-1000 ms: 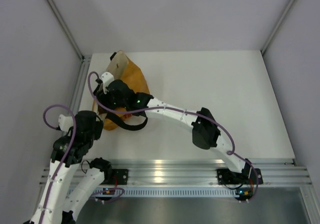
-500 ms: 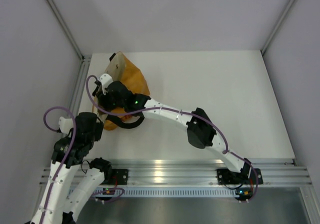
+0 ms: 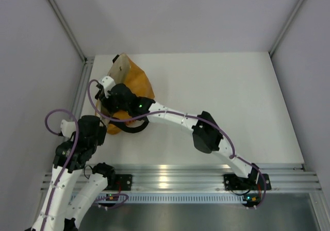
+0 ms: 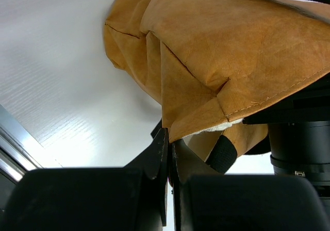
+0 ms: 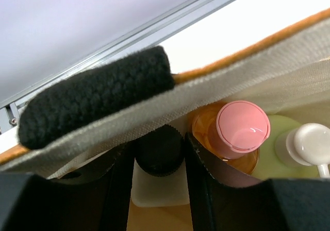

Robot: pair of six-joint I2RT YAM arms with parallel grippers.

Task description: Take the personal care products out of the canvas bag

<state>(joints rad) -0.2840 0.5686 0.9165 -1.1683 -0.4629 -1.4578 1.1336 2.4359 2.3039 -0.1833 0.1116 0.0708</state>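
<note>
The mustard canvas bag (image 3: 136, 79) lies at the table's left edge. My left gripper (image 4: 168, 139) is shut on a corner of the bag's rim (image 4: 232, 45). My right gripper (image 5: 160, 141) is down inside the bag's cream lining (image 5: 247, 76), its jaws pressed against both sides of the black cap (image 5: 159, 153) of a clear-white squarish bottle (image 5: 157, 194). To its right stand an orange bottle with a pink cap (image 5: 242, 127) and a pale green bottle with a white cap (image 5: 308, 143). The top view shows none of the bottles.
A black strap handle (image 5: 98, 94) lies across the bag's rim just above my right fingers; another strap loop (image 3: 135, 128) hangs at the bag's near side. The grey side wall and a metal rail (image 3: 80, 86) run close along the bag's left.
My right arm has pushed a little further left into the bag, and its jaws have drawn in onto the black cap. The left arm holds still.
</note>
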